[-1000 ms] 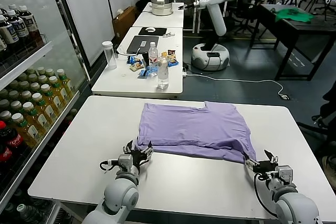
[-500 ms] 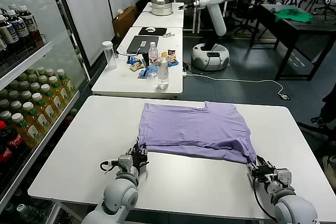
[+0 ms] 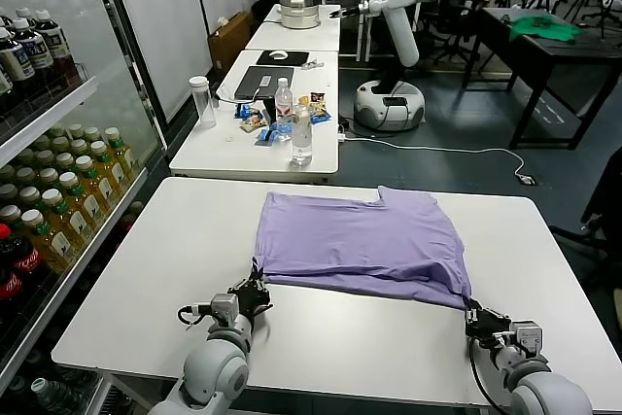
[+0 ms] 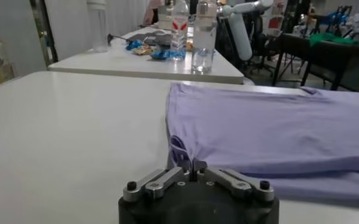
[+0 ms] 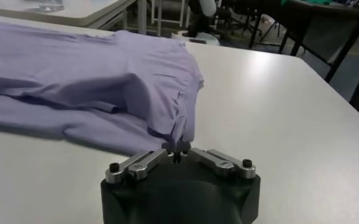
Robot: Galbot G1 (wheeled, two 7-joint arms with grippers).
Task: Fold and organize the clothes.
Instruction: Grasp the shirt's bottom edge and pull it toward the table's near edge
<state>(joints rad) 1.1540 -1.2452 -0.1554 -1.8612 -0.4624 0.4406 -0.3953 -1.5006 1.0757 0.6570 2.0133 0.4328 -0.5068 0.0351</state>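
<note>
A lavender T-shirt (image 3: 362, 243) lies on the white table (image 3: 136, 279), already doubled over once, with its near edge facing you. Your left end effector (image 3: 251, 295) is clenched on the shirt's near left corner, and your right end effector (image 3: 483, 322) is clenched on the near right corner, where the fabric bunches into a small ridge. Both sit low, a little above the table. By the look of it, folding is partway done: one fold is made, and further folds and final tidying are left. Beyond the shirt is bare tabletop.
</note>
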